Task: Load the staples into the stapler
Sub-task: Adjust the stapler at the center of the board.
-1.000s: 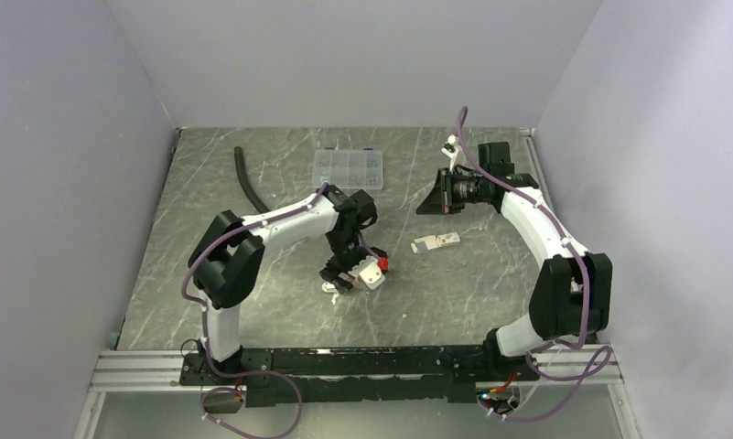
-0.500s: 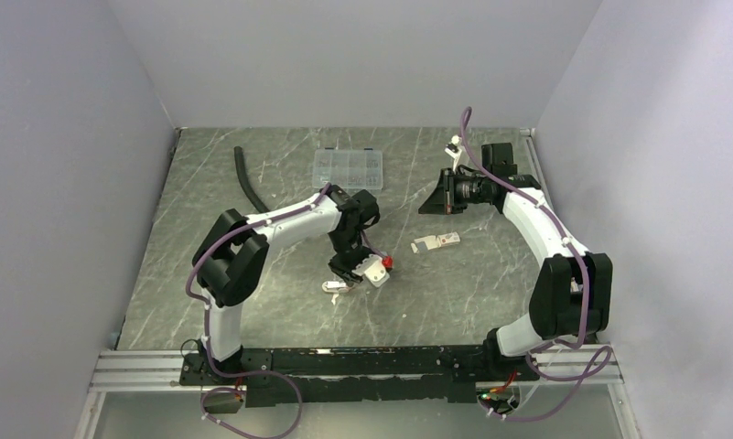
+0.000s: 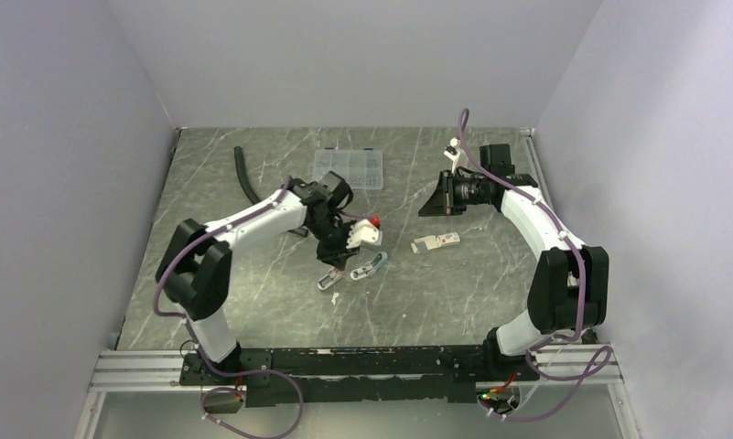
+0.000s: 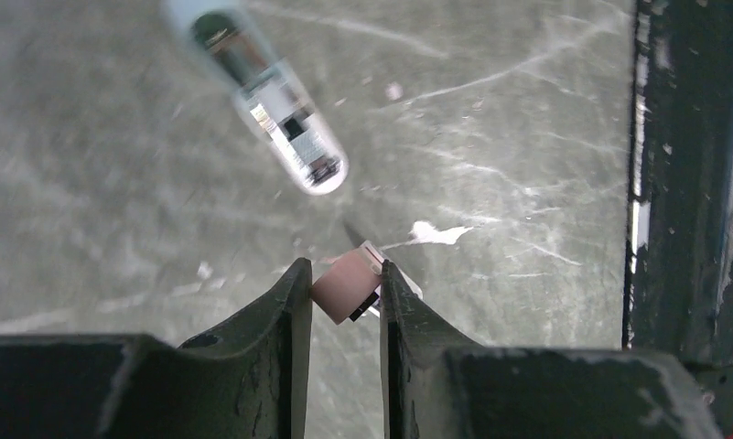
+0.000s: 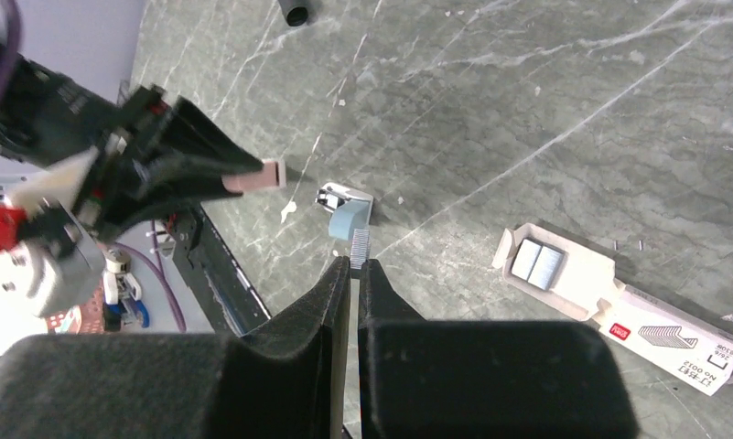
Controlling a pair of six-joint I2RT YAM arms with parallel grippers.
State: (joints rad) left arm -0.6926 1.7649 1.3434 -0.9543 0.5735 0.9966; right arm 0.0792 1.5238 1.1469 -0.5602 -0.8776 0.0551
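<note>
From above, on the grey marbled worktop [image 3: 454, 293]: the stapler [image 3: 369, 265], pale blue and white, lies near the middle, with its long axis running diagonally from near-left to far-right. The left hand [image 3: 331, 273] is just beside its near-left end, with something small and whitish at the tips. The right hand [image 3: 429, 203] is at the rear right, well apart from the stapler; its load is too small to make out here. A white carton [image 3: 435, 242] lies near the right hand, to the right of the stapler.

Left wrist view: the left hand [image 4: 342, 267] is closed narrow on a small pink block [image 4: 344, 287], both fingers touching it. What the block is, I cannot tell. The stapler [image 4: 275, 101] lies beyond it, blurred, running upper left to lower right. Its rounded end is nearest the hand, and metal and dark parts show along it.

Right wrist view: the right hand [image 5: 355, 263] is pinched almost together on the staples [image 5: 360, 243], one short, thin, silvery-grey strip, finely ribbed. The strip sticks out past the fingertips, long axis in line with the fingers, free end toward the stapler [image 5: 349, 218] on the worktop below. The carton [image 5: 609, 302] lies open at the right, with a red mark on its flap and two grey blocks [image 5: 538, 261] in its tray.
</note>
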